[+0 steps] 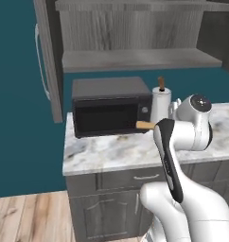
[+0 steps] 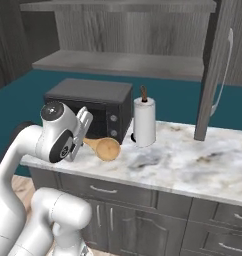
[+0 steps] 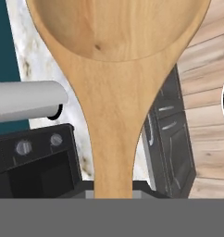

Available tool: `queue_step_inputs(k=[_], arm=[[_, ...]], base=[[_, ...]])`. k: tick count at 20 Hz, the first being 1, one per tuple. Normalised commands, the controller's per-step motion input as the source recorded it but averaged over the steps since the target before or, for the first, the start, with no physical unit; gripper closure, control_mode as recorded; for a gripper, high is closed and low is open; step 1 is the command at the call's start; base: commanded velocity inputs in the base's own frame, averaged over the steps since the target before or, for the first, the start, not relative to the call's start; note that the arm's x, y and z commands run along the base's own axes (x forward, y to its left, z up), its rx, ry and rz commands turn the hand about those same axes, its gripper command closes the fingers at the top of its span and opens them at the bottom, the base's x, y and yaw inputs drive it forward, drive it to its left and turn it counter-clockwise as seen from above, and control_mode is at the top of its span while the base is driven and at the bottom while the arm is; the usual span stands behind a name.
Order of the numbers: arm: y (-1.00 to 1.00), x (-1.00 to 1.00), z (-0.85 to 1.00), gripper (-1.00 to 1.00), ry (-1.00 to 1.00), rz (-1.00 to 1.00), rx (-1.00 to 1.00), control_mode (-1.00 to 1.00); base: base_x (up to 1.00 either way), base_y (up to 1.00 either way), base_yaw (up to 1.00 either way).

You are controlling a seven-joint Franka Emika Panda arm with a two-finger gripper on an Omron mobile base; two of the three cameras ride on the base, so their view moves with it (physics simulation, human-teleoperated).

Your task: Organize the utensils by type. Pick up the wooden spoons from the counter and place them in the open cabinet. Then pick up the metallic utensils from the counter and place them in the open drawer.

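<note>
My gripper (image 2: 84,137) is shut on the handle of a long tan wooden spoon (image 2: 107,148) and holds it in the air above the marble counter (image 2: 193,165), in front of the microwave. In the hand view the spoon (image 3: 114,92) runs up from the gripper (image 3: 113,192), round bowl at the top. One end of the spoon (image 1: 145,125) pokes out from behind my arm. The open cabinet (image 2: 118,65) hangs above the counter (image 1: 111,151), its grey shelf (image 1: 135,59) bare. The metallic utensils and the open drawer are out of view.
A black microwave (image 2: 93,102) stands at the counter's back left, a paper towel roll (image 2: 144,121) to its right. The cabinet's open doors (image 1: 48,61) (image 2: 215,75) hang down on both sides. Dark grey floor cabinets (image 2: 143,210) sit shut below.
</note>
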Motion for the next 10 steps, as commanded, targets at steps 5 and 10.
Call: queue_step_inputs(k=[5,10], arm=[[0.0,0.0,0.0,1.0,0.0,0.0,0.0,1.0],[0.0,0.0,0.0,1.0,0.0,0.0,0.0,1.0]], base=[[0.28,0.27,0.05],[0.36,0.25,0.13]])
